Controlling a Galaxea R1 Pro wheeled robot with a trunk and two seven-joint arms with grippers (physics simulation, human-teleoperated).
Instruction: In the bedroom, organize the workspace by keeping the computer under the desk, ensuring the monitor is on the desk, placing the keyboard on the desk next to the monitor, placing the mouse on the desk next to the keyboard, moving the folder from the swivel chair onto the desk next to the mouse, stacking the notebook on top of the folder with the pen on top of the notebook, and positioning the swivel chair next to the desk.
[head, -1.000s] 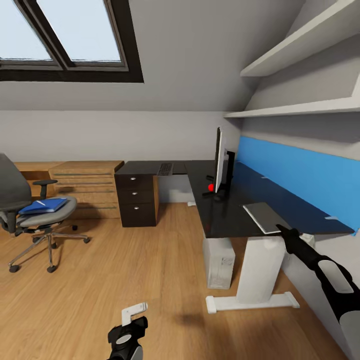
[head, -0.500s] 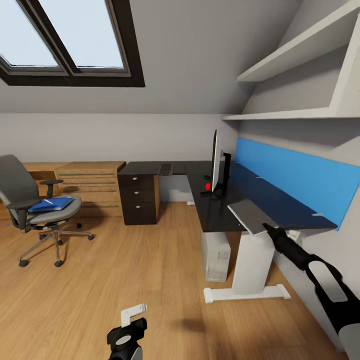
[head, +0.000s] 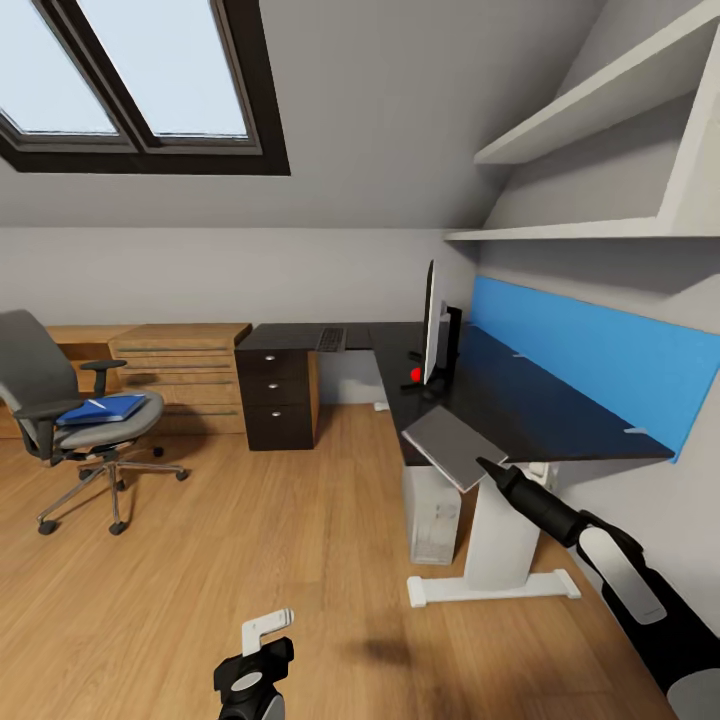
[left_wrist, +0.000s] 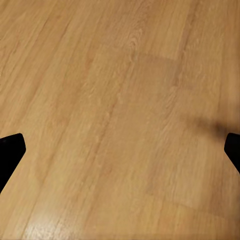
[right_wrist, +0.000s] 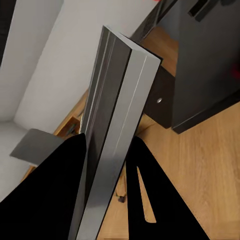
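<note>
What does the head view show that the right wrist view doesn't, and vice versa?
Head view adds: swivel chair with the blue folder on its seat, monitor on the desk, computer under it, keyboard at the desk's far end, left tool over the floor.
Right wrist view adds: the edge of the grey slab close up, a dark stripe along it, pinched by the right tool.
Shared: the slab, the desk, the black drawer unit, the wood floor.
</note>
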